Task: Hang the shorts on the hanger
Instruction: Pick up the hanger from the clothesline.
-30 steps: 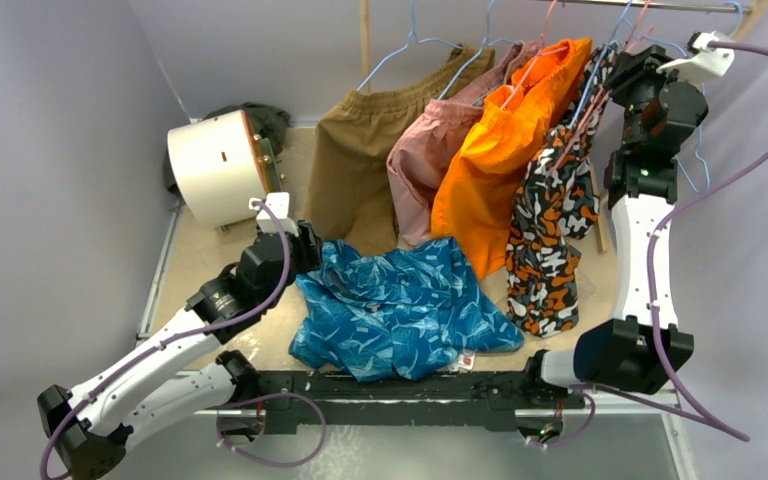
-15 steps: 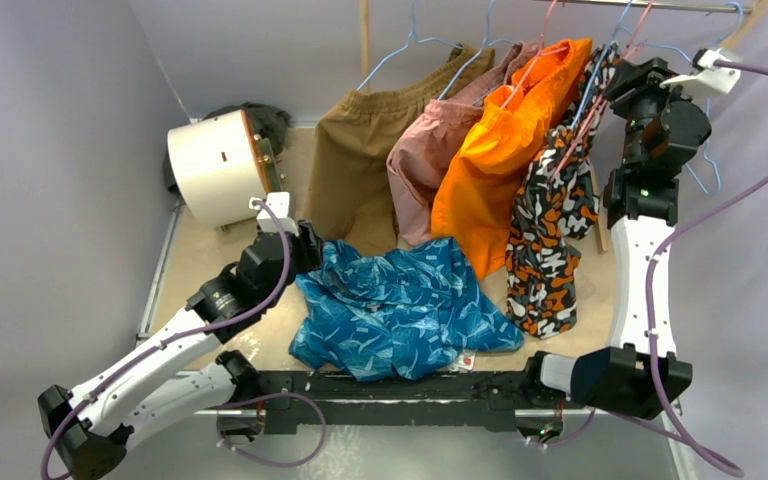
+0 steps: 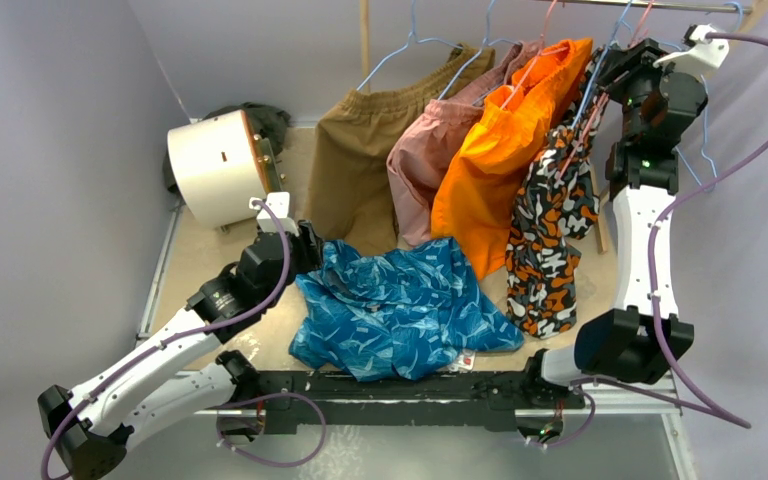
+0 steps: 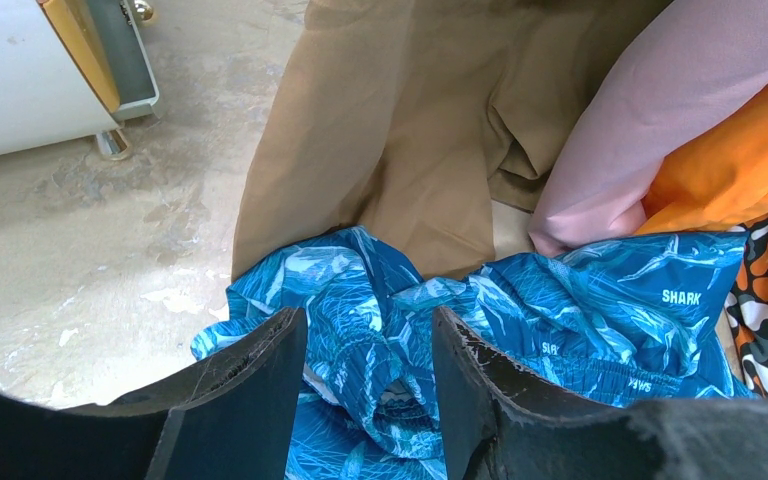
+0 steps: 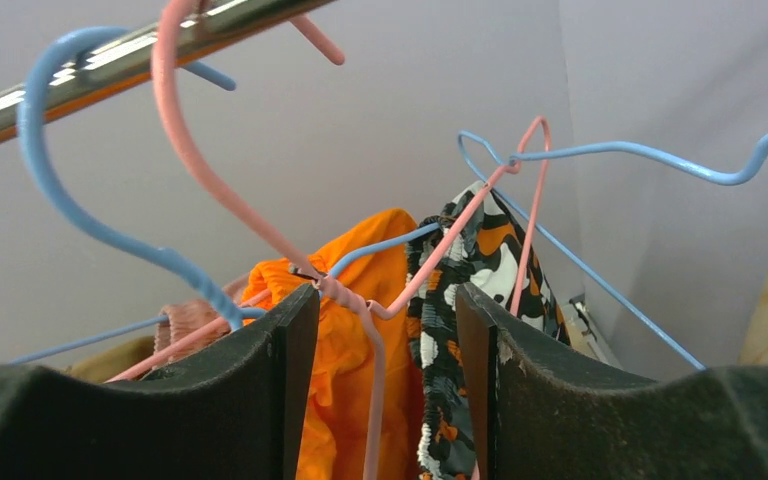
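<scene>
- Right arm has kept about the same height since a second ago, and its wrist still sits close under the clothes rail (image 5: 110,70) above the far right corner of the desk. The left arm has not shifted.
- The right gripper (image 5: 385,310) is parted about halfway, with the twisted neck of the pink hanger (image 5: 343,292) standing between the fingers, not yet pinched.
- The light blue hangers (image 5: 90,215) cross that same spot, so closing here could trap a blue wire along with the pink one.
- The hooks crowd each other on the rail. I judge that lifting the pink one off could drag a neighbour, and the black, white and orange patterned garment (image 3: 550,230) or the orange shorts (image 3: 505,160) could slide down.
- I cannot tell whether the pink wire carries any of that cloth.
- The shorts (image 3: 400,305) lie crumpled near the middle of the near edge of the desk.
- The left gripper (image 4: 365,330) is about half open, straddling the bunched fabric at their left end.
- That fabric looks slick, so a pinch may catch one fold only and let the rest slip or stay shut.
</scene>
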{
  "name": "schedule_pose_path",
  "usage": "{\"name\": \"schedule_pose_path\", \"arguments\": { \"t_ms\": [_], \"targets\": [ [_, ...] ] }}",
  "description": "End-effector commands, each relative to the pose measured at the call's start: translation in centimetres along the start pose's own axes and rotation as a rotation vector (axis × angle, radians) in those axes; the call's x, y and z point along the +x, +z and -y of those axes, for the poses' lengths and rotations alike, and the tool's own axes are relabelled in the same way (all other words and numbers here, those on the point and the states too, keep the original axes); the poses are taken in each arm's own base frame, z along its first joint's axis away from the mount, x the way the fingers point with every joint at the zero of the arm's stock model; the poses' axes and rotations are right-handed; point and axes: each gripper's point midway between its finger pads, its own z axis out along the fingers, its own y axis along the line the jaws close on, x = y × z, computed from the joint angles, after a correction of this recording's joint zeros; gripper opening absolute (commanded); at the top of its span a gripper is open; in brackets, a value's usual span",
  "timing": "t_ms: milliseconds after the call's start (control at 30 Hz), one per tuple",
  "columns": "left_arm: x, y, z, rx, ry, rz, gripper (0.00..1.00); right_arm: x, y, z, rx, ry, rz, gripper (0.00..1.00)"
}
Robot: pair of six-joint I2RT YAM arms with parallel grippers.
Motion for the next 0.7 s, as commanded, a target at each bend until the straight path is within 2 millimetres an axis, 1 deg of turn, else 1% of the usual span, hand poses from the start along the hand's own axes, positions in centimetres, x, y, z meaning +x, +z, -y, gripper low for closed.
{"name": "schedule_pose_path", "arguments": {
  "t_ms": [0,33,200,300,367,467,567,667],
  "targets": [
    [-2.7,-0.4,1.0,0.032,-0.051,0.071,0.48,-2.7,-0.1,-0.5,0.006,0.023,0.054,0.53],
    [-2.8,-0.4,1.1,0.032,-0.053,0.073,0.48,-2.8,0.0,-0.3,0.019,0.021,0.056,0.51],
    [-2.8,-0.4,1.1,0.033,-0.054,0.074,0.48,-3.2,0.0,0.2,0.042,0.000,0.072,0.32],
    [-2.7,-0.3,1.1,0.034,-0.053,0.070,0.48,-3.3,0.0,0.1,0.038,-0.010,0.077,0.25],
    [-2.7,-0.3,1.2,0.035,-0.053,0.070,0.48,-3.5,0.1,0.0,0.029,-0.014,0.083,0.21],
    [-2.7,-0.2,1.1,0.034,-0.052,0.069,0.48,-3.9,0.0,-0.5,0.004,-0.017,0.097,0.13],
    [-2.7,-0.2,1.1,0.032,-0.052,0.068,0.48,-4.4,-0.1,-1.3,-0.040,-0.023,0.117,0.01],
    [-2.6,-0.2,1.1,0.032,-0.051,0.067,0.48,-4.9,-0.2,-2.1,-0.080,-0.031,0.134,0.00]
  ]
}}
